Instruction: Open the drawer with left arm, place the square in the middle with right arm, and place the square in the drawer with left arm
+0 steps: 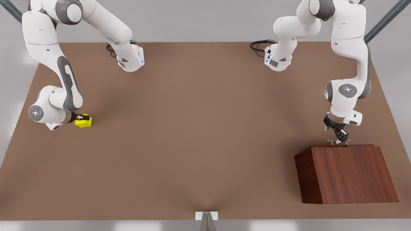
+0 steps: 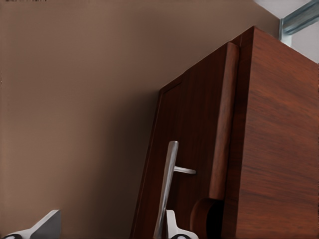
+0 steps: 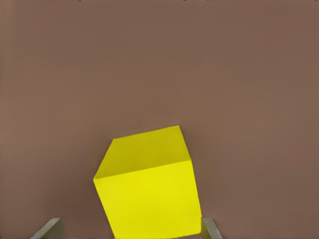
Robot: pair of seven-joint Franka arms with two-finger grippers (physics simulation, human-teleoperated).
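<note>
- Front view: my right gripper (image 1: 81, 118) is low over the brown tabletop (image 1: 192, 128) at the front view's left, and its dark fingers reach onto the small yellow cube (image 1: 84, 121), which sits on the table right at my fingertips.
- Front view: my left gripper (image 1: 339, 137) is at the front view's right, pointing down onto the thin silver bar handle (image 1: 338, 141) along the far top edge of the dark reddish-brown cabinet (image 1: 348, 175). The drawer looks pushed in, its front standing slightly proud of the cabinet body.
- Front view: the cube and the cabinet are well apart, with bare tabletop between my two grippers.
- Left wrist view: the silver handle (image 2: 167, 189) runs straight out from between my fingertips (image 2: 42, 226), one tip showing on either side of it. The drawer front (image 2: 192, 149) lies just behind the handle, standing slightly out from the cabinet body (image 2: 279, 149). My fingers straddle the bar with a gap on one side, so they stand apart rather than clamped.
- Right wrist view: the yellow cube (image 3: 149, 184) sits on the table directly between my two fingertips (image 3: 209, 230), slightly turned relative to them. One tip is just beside a cube face; the other stands off with a gap, so my fingers are spread around the cube, not squeezing it.
</note>
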